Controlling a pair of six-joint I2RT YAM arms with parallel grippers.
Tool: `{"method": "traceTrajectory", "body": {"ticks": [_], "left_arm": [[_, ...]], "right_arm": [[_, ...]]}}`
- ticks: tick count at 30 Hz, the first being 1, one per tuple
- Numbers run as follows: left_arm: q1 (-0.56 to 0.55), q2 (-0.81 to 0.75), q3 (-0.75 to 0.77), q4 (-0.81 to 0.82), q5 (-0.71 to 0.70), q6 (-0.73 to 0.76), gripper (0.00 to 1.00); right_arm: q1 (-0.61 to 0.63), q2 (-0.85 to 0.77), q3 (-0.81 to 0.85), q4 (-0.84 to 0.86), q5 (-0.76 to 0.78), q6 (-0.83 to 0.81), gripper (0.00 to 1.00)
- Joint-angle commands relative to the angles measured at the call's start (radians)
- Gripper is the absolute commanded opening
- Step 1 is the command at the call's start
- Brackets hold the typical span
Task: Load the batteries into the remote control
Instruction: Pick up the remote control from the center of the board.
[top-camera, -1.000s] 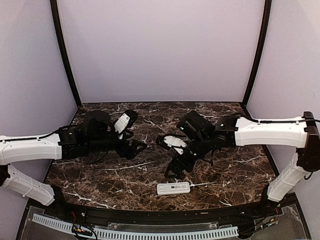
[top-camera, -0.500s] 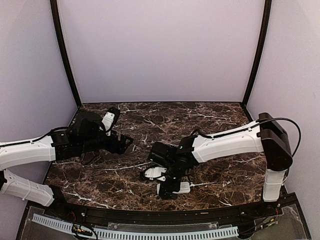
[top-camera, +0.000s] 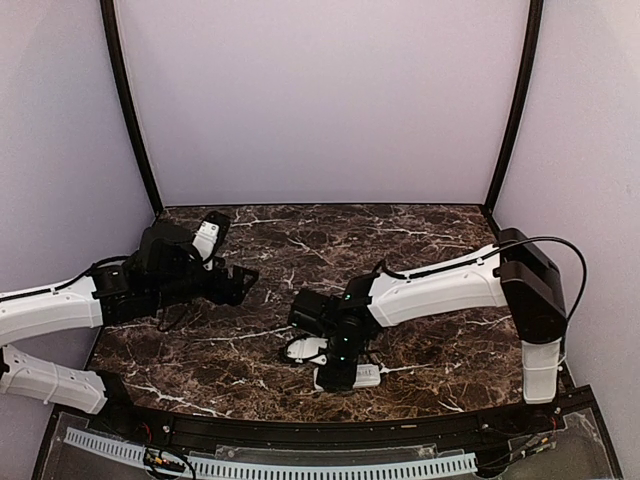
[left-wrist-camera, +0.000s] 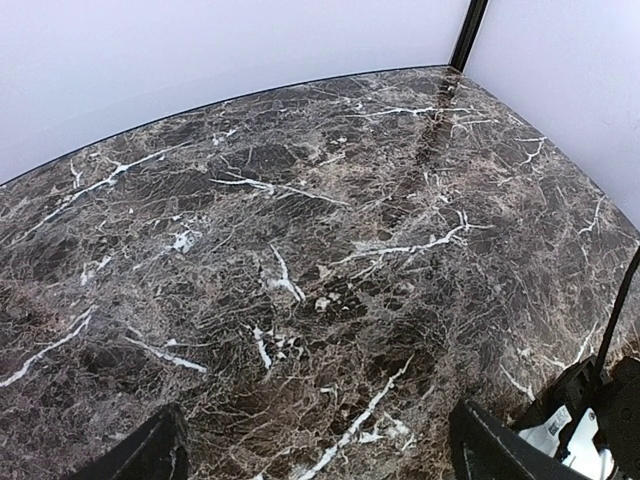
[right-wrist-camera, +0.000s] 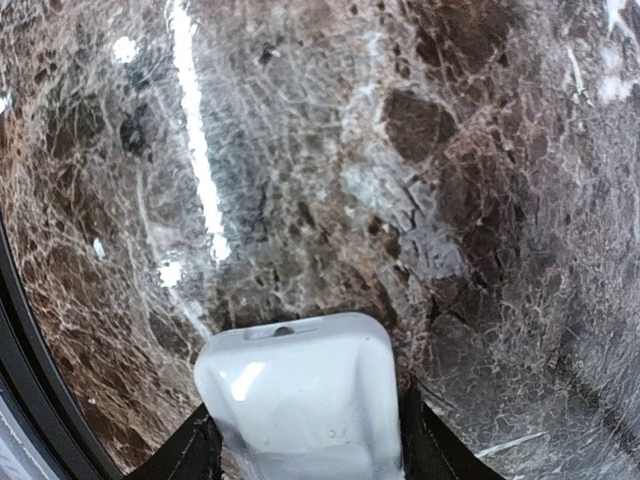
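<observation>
As I view it, right gripper (right-wrist-camera: 305, 420) clamps white remote control (right-wrist-camera: 295, 375) at near edge of tabletop (top-camera: 440, 240), left gripper (left-wrist-camera: 318, 425) spread wide, empty, by left edge.

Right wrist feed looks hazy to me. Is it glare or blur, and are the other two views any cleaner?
Right wrist: remote too close, soft and washed out; a white glare streak runs down the table at upper left. Left wrist: sharp, evenly lit. Top external: even light, remote mostly hidden under the right arm.
</observation>
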Motion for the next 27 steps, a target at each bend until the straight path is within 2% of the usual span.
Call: {"method": "traceTrajectory", "body": {"ticks": [1,7,11,13,17,20,21,25,27], "left_arm": [[0.004,-0.036,-0.021,0.003,-0.032,0.010,0.89],[0.004,-0.068,-0.021,-0.016,-0.038,0.013,0.87],[0.004,-0.115,-0.034,0.006,-0.021,0.030,0.85],[0.004,-0.134,-0.038,0.029,0.033,0.058,0.82],[0.004,-0.138,-0.032,0.067,0.266,0.100,0.77],[0.003,-0.141,-0.032,0.132,0.458,0.121,0.78],[0.003,-0.135,-0.032,0.172,0.577,0.125,0.78],[-0.002,-0.096,-0.005,0.262,0.861,0.113,0.85],[-0.013,-0.087,0.011,0.305,0.914,0.112,0.91]], "right_arm": [[0.009,0.044,0.031,-0.044,0.002,0.010,0.54],[0.010,0.027,0.046,-0.043,-0.005,0.018,0.41],[0.007,-0.031,0.050,-0.034,-0.003,0.033,0.39],[-0.003,-0.089,0.049,-0.009,-0.020,0.050,0.36],[-0.069,-0.263,0.007,0.117,-0.156,0.124,0.33],[-0.139,-0.450,-0.070,0.311,-0.313,0.194,0.33],[-0.157,-0.503,-0.105,0.399,-0.357,0.204,0.33],[-0.196,-0.615,-0.171,0.659,-0.453,0.290,0.31],[-0.202,-0.627,-0.166,0.718,-0.489,0.315,0.29]]}}
